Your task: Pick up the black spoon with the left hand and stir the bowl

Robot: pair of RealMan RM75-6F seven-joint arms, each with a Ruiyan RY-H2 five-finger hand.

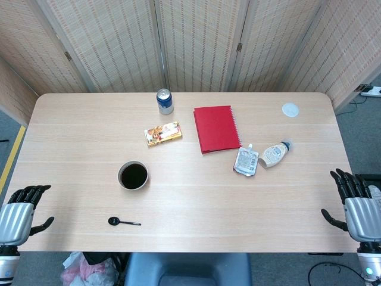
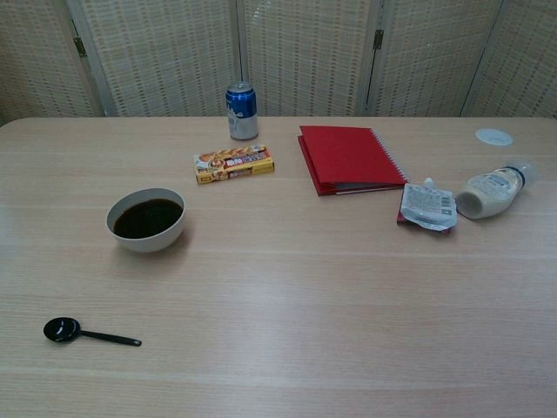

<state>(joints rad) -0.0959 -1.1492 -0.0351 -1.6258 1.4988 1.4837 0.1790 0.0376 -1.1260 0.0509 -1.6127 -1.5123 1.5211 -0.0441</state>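
Note:
A small black spoon (image 1: 122,221) (image 2: 87,333) lies flat near the table's front left edge, its bowl end to the left and its handle pointing right. Behind it stands a white bowl (image 1: 133,176) (image 2: 146,219) filled with dark liquid. My left hand (image 1: 21,211) hangs off the table's front left corner, fingers apart and empty, well left of the spoon. Off the front right corner my right hand (image 1: 354,202) is also empty with fingers spread. Neither hand shows in the chest view.
A blue can (image 1: 165,101) stands at the back centre. A yellow snack box (image 1: 162,133), a red notebook (image 1: 216,128), a white pouch (image 1: 246,161), a toppled white bottle (image 1: 274,154) and a white lid (image 1: 290,109) lie across the middle and right.

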